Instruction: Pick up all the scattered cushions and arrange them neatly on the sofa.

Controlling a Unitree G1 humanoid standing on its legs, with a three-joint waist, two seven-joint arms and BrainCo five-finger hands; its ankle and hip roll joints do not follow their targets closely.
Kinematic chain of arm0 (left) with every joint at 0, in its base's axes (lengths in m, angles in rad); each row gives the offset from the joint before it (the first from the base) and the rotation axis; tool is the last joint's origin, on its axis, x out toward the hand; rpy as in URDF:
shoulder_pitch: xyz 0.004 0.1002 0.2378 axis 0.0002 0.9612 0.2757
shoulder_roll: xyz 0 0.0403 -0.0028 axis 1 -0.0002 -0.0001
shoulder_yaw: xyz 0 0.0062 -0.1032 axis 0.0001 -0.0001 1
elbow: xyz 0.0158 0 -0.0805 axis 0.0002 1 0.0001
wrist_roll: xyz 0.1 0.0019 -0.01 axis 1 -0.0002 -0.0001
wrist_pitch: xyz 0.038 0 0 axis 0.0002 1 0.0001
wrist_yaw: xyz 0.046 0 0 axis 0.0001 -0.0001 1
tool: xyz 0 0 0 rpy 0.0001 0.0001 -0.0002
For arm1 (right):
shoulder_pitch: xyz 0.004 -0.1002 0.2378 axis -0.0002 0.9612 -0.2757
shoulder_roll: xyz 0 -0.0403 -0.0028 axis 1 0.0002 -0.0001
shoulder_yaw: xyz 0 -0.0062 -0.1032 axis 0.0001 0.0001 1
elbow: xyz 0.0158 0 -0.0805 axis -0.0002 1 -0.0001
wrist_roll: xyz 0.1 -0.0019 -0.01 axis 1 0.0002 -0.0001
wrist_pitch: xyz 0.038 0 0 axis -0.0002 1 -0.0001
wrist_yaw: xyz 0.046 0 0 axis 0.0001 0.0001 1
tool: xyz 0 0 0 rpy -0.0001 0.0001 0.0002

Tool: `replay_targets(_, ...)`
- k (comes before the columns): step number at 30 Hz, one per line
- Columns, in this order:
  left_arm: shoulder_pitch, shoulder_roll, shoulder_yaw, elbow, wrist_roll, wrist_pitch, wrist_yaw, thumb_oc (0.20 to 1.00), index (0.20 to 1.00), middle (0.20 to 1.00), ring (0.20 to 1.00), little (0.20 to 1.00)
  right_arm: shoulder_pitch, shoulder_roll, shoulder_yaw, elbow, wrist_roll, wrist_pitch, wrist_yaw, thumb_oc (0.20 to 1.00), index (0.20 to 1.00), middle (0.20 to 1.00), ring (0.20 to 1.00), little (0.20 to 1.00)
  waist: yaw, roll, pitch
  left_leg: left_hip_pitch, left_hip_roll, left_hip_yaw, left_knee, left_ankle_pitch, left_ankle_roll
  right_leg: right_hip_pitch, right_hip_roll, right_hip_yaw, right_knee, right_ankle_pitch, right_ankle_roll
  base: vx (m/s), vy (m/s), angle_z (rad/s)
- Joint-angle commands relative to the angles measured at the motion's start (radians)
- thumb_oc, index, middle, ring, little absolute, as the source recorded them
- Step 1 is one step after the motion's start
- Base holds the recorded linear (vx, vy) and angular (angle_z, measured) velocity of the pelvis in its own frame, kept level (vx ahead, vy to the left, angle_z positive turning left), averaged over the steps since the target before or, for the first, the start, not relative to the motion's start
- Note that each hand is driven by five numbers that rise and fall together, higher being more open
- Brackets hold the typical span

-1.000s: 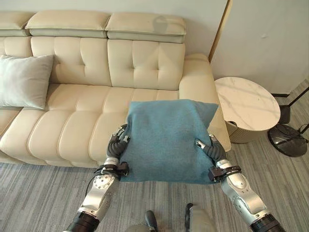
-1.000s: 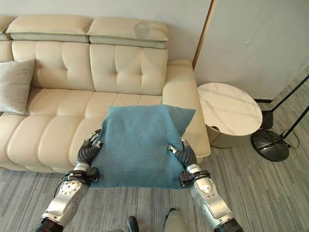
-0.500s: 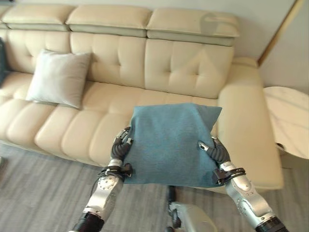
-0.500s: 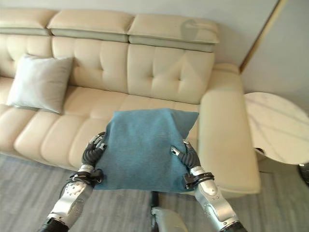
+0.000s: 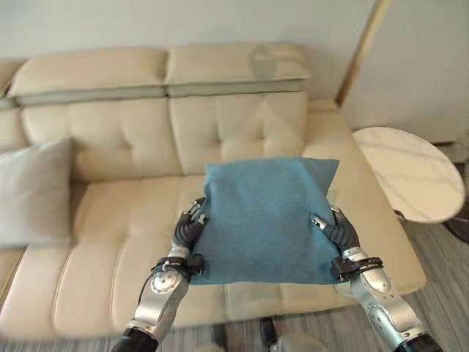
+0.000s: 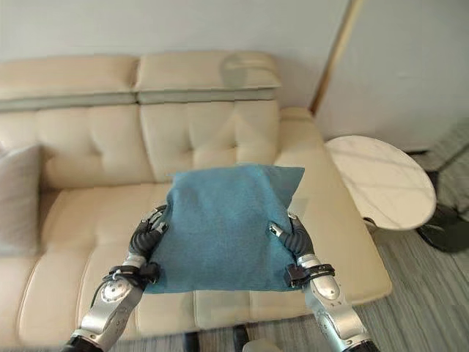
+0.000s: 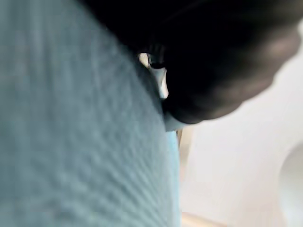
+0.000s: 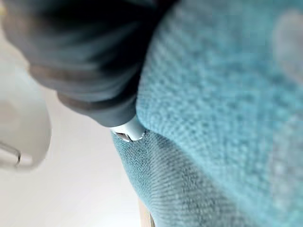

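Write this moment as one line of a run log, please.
blue cushion: held above sofa seat | left hand, right hand: at its sides | grey cushion: on sofa

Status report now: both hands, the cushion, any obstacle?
Left hand and right hand clamp the blue cushion by its sides, above the sofa seat. Grey cushion sits far left; landing spot free.

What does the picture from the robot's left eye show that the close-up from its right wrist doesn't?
The left eye view takes in the cream sofa, a grey cushion leaning at its left end, the round marble side table and both hands, left hand and right hand, at the sides of the blue cushion. The right wrist view adds the cushion's weave and the hand's dark cover, very close. Both show the blue cushion.
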Motion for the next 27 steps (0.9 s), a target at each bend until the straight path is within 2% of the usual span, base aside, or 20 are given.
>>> replay_targets(1,-0.022,-0.005,-0.026,-0.128,0.063,-0.078,-0.071,0.200,0.200,0.200,0.200,0.200,-0.136,0.086,0.080,-0.114,-0.030,-0.096,0.095,0.200,0.200,0.200,0.200,0.200,0.065,-0.037,-0.037,0.043,-0.022,0.044,0.096,-0.184,-0.009,-0.081,-0.039,-0.053,0.048,0.030,0.082,0.08,0.057,-0.52)
replay_targets(4,-0.029,-0.003,-0.014,-0.115,0.080,-0.079,-0.049,0.200,0.200,0.200,0.200,0.200,-0.163,0.097,0.103,-0.107,-0.054,-0.087,0.102,0.200,0.200,0.200,0.200,0.200,0.073,-0.032,-0.027,0.062,-0.018,0.059,0.098,-0.194,0.003,-0.138,-0.051,-0.062,0.141,0.058,0.117,0.04,-0.035,-0.66)
replay_targets(5,-0.032,-0.004,-0.005,-0.110,0.085,-0.082,-0.037,0.200,0.200,0.200,0.200,0.200,-0.182,0.103,0.115,-0.104,-0.060,-0.085,0.103,0.200,0.200,0.200,0.200,0.200,0.078,-0.029,-0.020,0.069,-0.013,0.064,0.099,-0.194,0.001,-0.177,-0.085,-0.091,0.141,0.092,0.124,0.07,-0.122,-0.35)
replay_targets(6,-0.047,-0.003,-0.008,-0.108,0.086,-0.089,-0.024,0.200,0.200,0.200,0.200,0.200,-0.180,0.101,0.118,-0.107,-0.066,-0.092,0.101,0.200,0.200,0.200,0.200,0.200,0.080,-0.027,-0.024,0.064,-0.014,0.055,0.101,-0.196,-0.004,-0.155,-0.099,-0.114,0.094,0.059,0.118,0.09,-0.137,-0.23)
replay_targets(7,-0.047,-0.005,-0.010,-0.109,0.087,-0.090,-0.029,0.200,0.200,0.200,0.200,0.200,-0.173,0.097,0.115,-0.106,-0.072,-0.087,0.102,0.200,0.200,0.200,0.200,0.200,0.069,-0.028,-0.023,0.066,-0.013,0.042,0.109,-0.199,-0.005,-0.154,-0.098,-0.099,0.087,0.067,0.117,0.13,-0.122,-0.13)
replay_targets(11,-0.042,-0.018,0.000,-0.100,0.069,-0.095,-0.029,0.200,0.200,0.200,0.200,0.200,-0.177,0.097,0.119,-0.099,-0.058,-0.089,0.099,0.200,0.200,0.200,0.200,0.200,0.081,-0.027,-0.048,0.081,-0.011,0.044,0.126,-0.205,-0.021,-0.099,-0.097,-0.121,0.027,0.026,0.083,0.17,-0.131,0.35)
replay_targets(19,-0.085,-0.012,0.010,-0.072,0.085,-0.108,0.004,0.200,0.200,0.200,0.200,0.200,-0.268,0.115,0.142,-0.093,-0.075,-0.112,0.052,0.200,0.200,0.200,0.200,0.200,0.085,0.008,-0.043,0.071,-0.001,0.040,0.094,-0.191,-0.037,-0.083,-0.085,-0.139,-0.044,0.020,0.061,0.04,-0.059,0.13)
replay_targets(25,-0.259,-0.021,0.014,-0.005,0.045,-0.167,0.088,0.200,0.200,0.200,0.200,0.200,-0.463,0.201,0.189,-0.058,-0.087,-0.148,-0.028,0.200,0.200,0.200,0.200,0.200,0.101,0.031,-0.004,-0.048,-0.006,0.055,0.099,-0.172,-0.038,-0.201,-0.082,-0.113,-0.048,0.046,0.059,-0.13,0.002,-0.08)
replay_targets(27,-0.389,-0.004,0.013,0.047,0.040,-0.203,0.158,0.200,0.200,0.200,0.200,0.200,-0.602,0.255,0.216,0.001,-0.086,-0.165,-0.080,0.200,0.200,0.200,0.200,0.200,0.117,0.044,0.011,-0.134,-0.009,0.054,0.106,-0.157,-0.034,-0.290,-0.089,-0.096,-0.036,0.061,0.062,-0.18,0.039,-0.15)
